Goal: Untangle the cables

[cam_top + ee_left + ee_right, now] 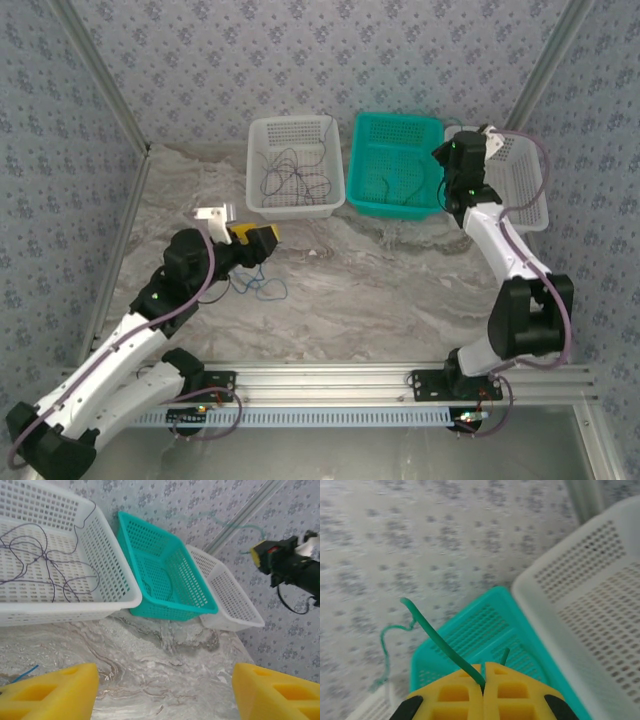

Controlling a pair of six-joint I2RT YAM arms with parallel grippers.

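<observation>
Right gripper (483,690): pinched shut on the green cable (440,642), above the teal basket (395,207) at one o'clock.
Left gripper (165,690): jaws wide, empty; blue cable (262,289) at its five o'clock.
Advice: I'd lower the cable well inside before releasing.

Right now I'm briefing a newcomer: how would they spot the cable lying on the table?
Find the left white basket at the back, then the left gripper before it. Near its yellow fingers a cable loops on the table: it is blue, while the basket's cables are dark and the right gripper's cable green.
</observation>
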